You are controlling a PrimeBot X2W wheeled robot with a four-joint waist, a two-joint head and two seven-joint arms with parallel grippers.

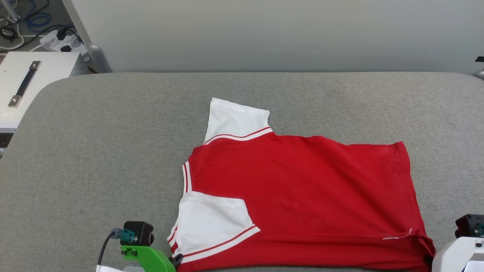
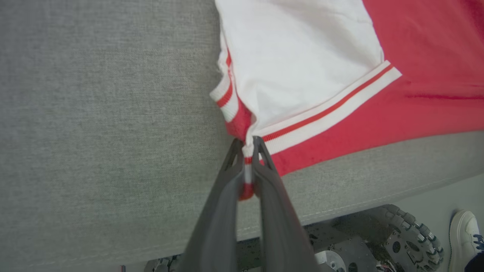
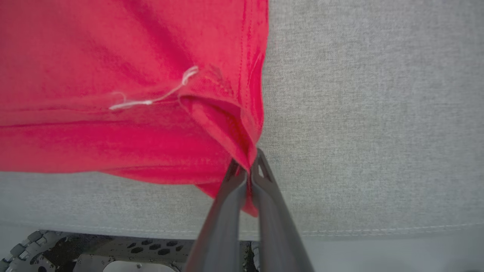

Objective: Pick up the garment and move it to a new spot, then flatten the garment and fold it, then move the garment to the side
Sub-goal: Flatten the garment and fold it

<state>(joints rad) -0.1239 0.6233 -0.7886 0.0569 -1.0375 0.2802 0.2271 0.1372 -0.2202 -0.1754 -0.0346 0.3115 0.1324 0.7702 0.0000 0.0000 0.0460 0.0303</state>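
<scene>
Grey cloth table [image 1: 113, 151] under a pale wall [image 1: 264, 34], left gripper [image 2: 247, 141] and right gripper [image 3: 247, 158] clamped on near corners of the garment [image 1: 302, 189].

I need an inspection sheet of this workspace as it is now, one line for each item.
Surface: grey fabric table, flat.
Job's things: red garment lies spread, white sleeves towards the left.
Clutter: nothing seen.
Grippers: left gripper shut on the sleeve-side corner; right gripper shut on the hem corner.
Cables: cables and power strip on the floor, far left.
Surroundings: white cabinet, pale wall, a shoe.
</scene>
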